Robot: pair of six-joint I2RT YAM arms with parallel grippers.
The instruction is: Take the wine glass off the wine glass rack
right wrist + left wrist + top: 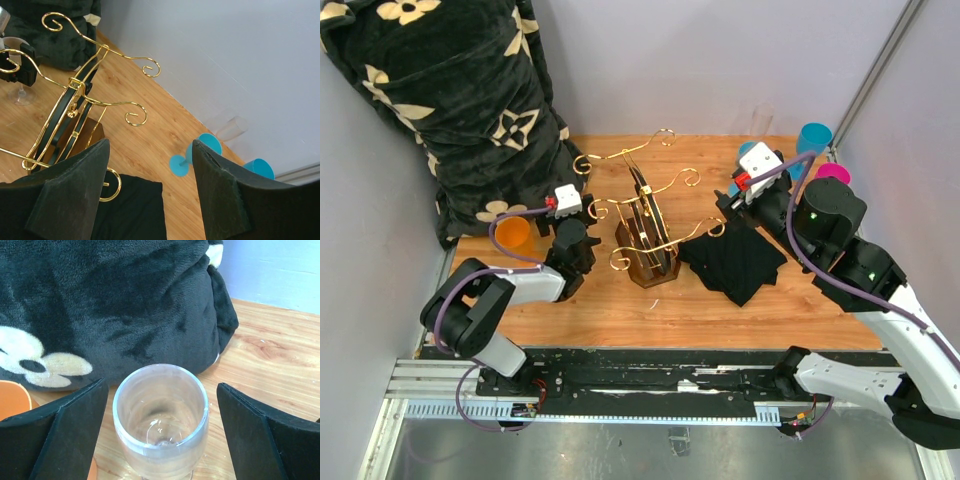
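Wine glass (160, 415) upright on table (270, 355), off wine glass rack (75, 95): release step, likely. Left end effector (161, 386) open around bowl; right end effector (150, 144) open, empty. Next: back left out without clipping glass.

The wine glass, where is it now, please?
Left wrist view: the wine glass stands on the table between the left gripper's open fingers, before the black cushion.

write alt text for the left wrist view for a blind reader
A clear wine glass stands on the wooden table between the open black fingers of the left gripper, touching neither. Behind it lies a black plush cushion with cream flower shapes; an orange cup shows at the left edge.
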